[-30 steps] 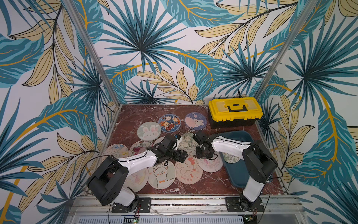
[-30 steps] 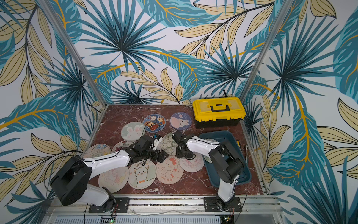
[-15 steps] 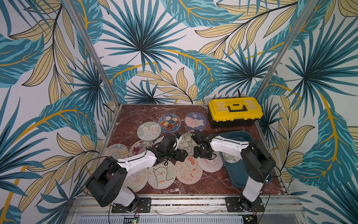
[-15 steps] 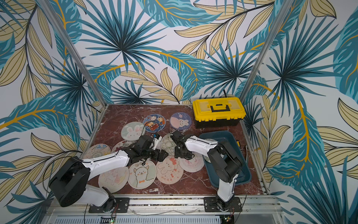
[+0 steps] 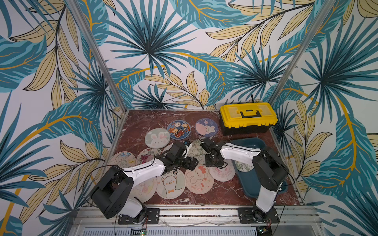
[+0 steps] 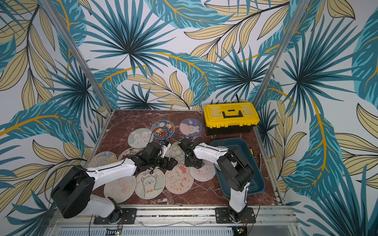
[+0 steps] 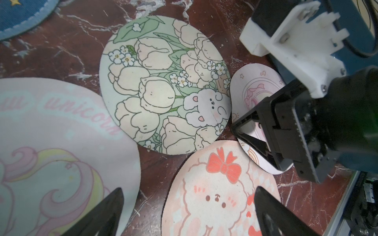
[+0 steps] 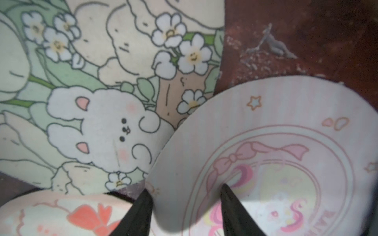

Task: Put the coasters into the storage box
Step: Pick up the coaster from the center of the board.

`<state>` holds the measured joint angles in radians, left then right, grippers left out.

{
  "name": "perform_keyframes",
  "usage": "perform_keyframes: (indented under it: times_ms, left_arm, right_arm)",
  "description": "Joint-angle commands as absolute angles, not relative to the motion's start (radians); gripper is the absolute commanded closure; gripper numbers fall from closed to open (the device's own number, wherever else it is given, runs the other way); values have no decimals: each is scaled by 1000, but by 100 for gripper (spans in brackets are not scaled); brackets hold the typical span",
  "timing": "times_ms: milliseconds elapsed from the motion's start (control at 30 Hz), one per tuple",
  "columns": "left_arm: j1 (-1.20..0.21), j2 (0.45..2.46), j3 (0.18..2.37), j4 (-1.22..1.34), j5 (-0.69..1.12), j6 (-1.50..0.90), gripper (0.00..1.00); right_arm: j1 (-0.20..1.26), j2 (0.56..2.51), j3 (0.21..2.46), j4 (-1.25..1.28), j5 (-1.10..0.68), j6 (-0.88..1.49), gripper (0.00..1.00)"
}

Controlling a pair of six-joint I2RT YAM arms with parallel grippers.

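Note:
Several coasters lie spread and overlapping on the red marble table. My right gripper stands on the pink ribbon coaster beside the storage box. Its jaws are half closed astride that coaster's rim: one finger sits at the raised edge, the other on the printed face. The rim lifts a little over the peach bow coaster. My left gripper hangs wide open and empty just above the peach bow coaster. The green tulip coaster lies between both arms. One coaster lies in the box.
A yellow-lidded black toolbox stands at the back right, behind the box. Two blue coasters and a bunny coaster lie at the back. An alpaca coaster and a unicorn coaster lie near the front. Patterned walls enclose the table.
The right gripper's jaws have stayed half closed around the pink coaster's rim, and its wrist shifted slightly. The left arm and its open gripper have stayed put.

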<state>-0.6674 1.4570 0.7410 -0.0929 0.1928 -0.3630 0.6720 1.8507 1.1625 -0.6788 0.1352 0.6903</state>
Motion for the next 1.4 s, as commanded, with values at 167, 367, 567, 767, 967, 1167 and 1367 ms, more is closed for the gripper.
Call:
perform_keyframes:
  times_ms: [167, 367, 567, 767, 967, 1167, 1367]
  left_arm:
    - [-667, 1439, 715, -70, 177, -341, 0]
    - [-669, 1436, 721, -55, 191, -336, 0]
    - [-669, 1439, 760, -41, 232, -316, 1]
    - [-667, 1468, 819, -23, 222, -341, 0]
    - [-652, 1468, 824, 88, 135, -397, 0]
    - [-639, 1457, 871, 165, 86, -421, 0]
    - [-612, 1543, 976, 164, 330, -404, 0]
  right_arm:
    - [674, 1915, 1109, -679, 114, 686, 85]
    - [673, 1852, 1142, -736, 183, 656, 100]
    - [673, 1755, 1206, -803, 248, 602, 100]
    - [671, 1645, 1274, -865, 313, 551, 100]
    - [664, 1549, 1324, -892, 356, 540, 100]
    - [641, 1449, 1354, -920, 434, 500, 100]
    - [579, 1364, 1376, -1002, 516, 480, 100]
